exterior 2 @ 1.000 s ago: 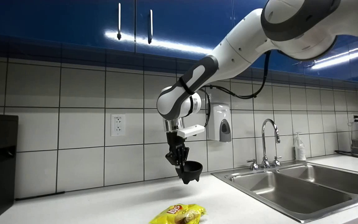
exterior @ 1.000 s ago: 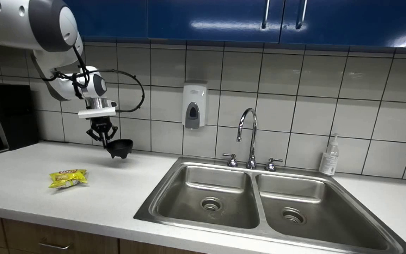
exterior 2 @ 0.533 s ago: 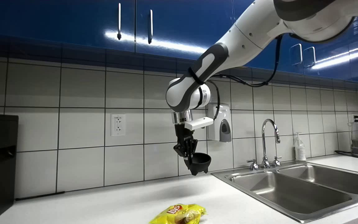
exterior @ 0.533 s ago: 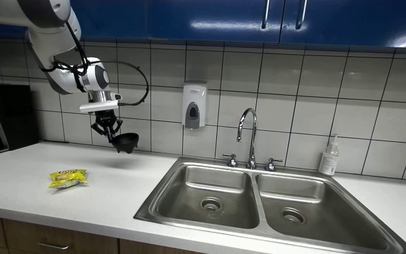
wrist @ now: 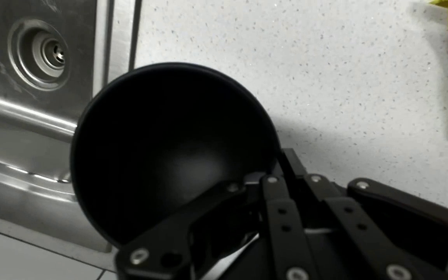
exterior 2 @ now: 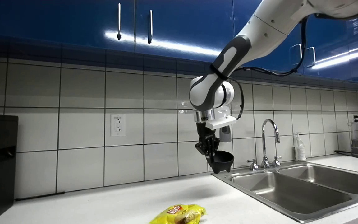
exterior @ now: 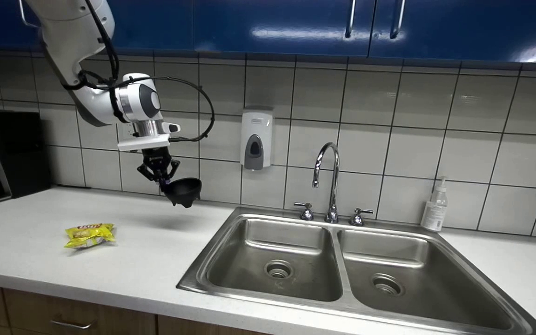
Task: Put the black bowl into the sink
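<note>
Holding the black footed bowl (exterior: 183, 191) aloft, we have the Robotiq gripper (wrist: 273, 169) clamped on its wall at the rim — so the pick-up looks done. The bowl hangs above the speckled white countertop (exterior: 147, 260), near the double-basin steel sink (exterior: 342, 260) but not yet over it. By our judgement, about half remains — carrying it across, lowering it in and letting go.

Both exterior views facing tiled wall (exterior: 317, 102), sharing sink (exterior: 342, 267), wrist view close above black bowl (wrist: 161, 136), looking down
</note>
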Motion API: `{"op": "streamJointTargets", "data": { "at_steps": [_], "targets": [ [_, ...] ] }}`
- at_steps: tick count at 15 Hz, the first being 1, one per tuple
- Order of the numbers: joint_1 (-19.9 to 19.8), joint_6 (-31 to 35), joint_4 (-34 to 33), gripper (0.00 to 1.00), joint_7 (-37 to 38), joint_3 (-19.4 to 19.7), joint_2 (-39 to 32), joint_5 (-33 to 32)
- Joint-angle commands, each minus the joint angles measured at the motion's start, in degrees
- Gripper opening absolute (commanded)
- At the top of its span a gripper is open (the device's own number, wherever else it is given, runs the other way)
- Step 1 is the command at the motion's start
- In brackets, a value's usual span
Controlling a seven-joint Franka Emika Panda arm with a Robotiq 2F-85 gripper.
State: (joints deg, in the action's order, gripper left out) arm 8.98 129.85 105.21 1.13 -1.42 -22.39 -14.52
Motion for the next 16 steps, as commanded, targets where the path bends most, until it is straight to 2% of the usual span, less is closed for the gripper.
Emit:
{"op": "streamJointTargets", "data": {
  "at_steps": [1, 8, 16],
  "targets": [
    [-2.64, 4.22, 9.16, 0.02, 1.66, 0.97, 6.73, 0.76],
    [-8.73, 9.36, 17.24, 0.02, -0.68, 4.26, 11.22, 2.64],
    [-14.51, 13.77, 21.46, 0.02, -2.92, 7.56, 11.49, 6.26]
  ]
}}
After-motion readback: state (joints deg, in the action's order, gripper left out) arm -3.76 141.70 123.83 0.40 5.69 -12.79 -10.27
